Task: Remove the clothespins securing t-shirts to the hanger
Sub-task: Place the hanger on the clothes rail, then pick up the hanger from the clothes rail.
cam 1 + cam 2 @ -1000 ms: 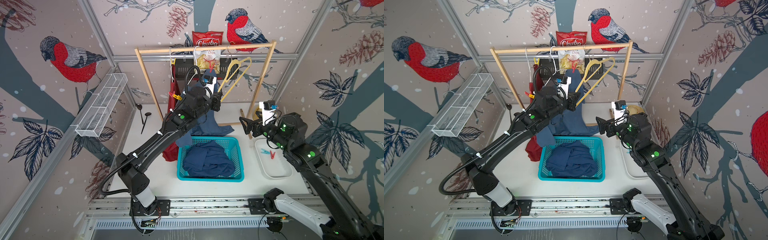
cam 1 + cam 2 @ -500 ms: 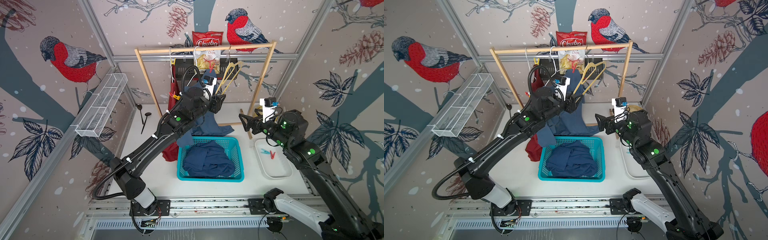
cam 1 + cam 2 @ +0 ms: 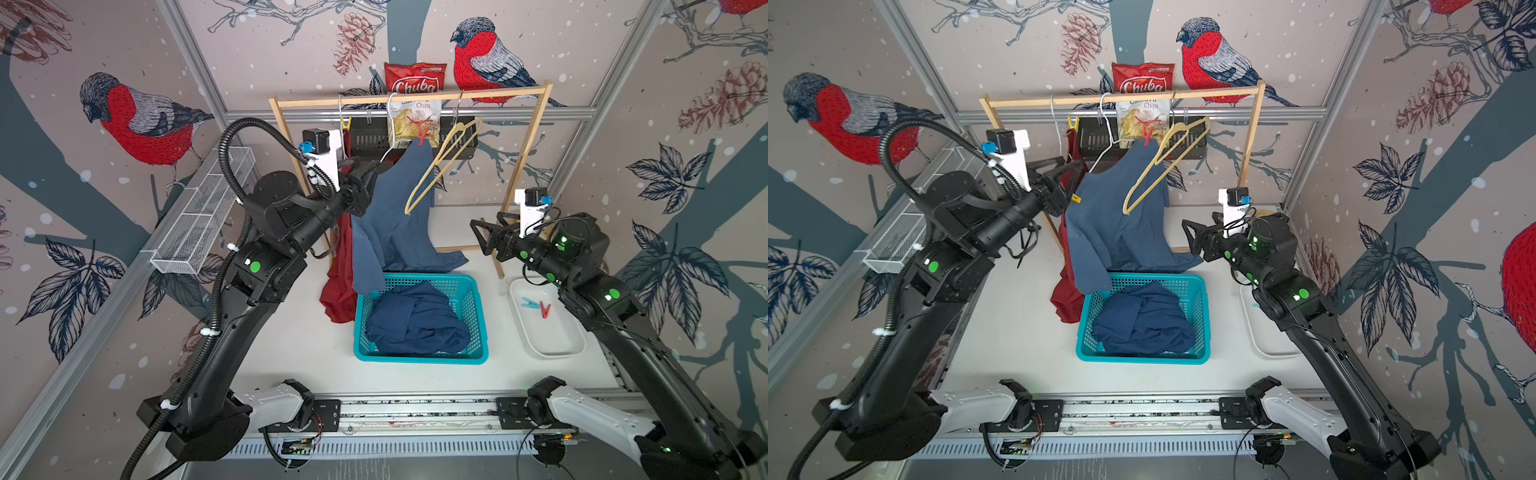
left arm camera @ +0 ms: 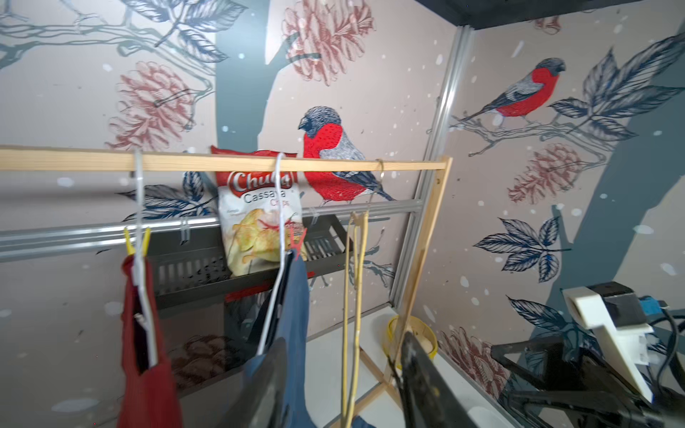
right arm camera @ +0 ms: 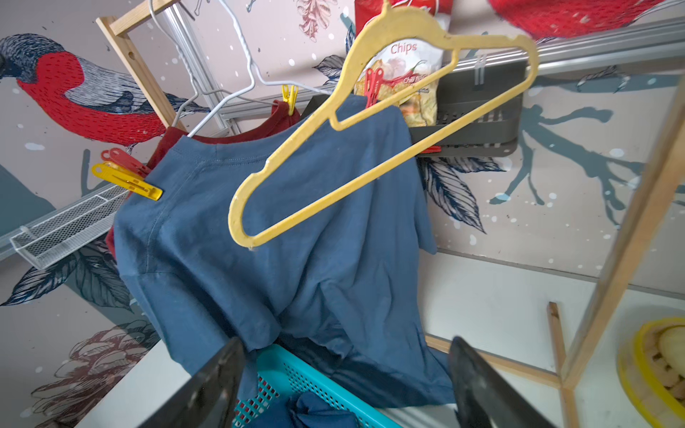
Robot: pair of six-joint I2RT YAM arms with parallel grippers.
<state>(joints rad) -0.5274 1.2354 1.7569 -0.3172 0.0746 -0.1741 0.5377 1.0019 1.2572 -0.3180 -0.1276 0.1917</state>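
Jaws gape on both arms, the left pair (image 3: pixel 1073 180) just above the yellow clothespin (image 3: pixel 1076 199) jutting off the blue t-shirt's (image 3: pixel 1121 232) shoulder, the right pair (image 3: pixel 1188 239) well apart at mid-right.

Teal basket (image 3: pixel 419 358) on white worktop (image 3: pixel 299 340); white tray (image 3: pixel 548 336) near it. Chips bag (image 3: pixel 413 120) in dark wall shelf (image 3: pixel 370 139) behind wooden rack (image 3: pixel 525 178). Wire shelf (image 3: pixel 199 220) on side wall.

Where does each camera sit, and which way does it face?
Top views: high in front, looking down at rack, basket, left arm, right arm.
Left wrist: on left arm, facing rack, red shirt, blue shirt; open jaws show.
Right wrist: on right arm, facing blue shirt and hanger; open jaws show.
Shared: both wrist views show the blue shirt's red pin.
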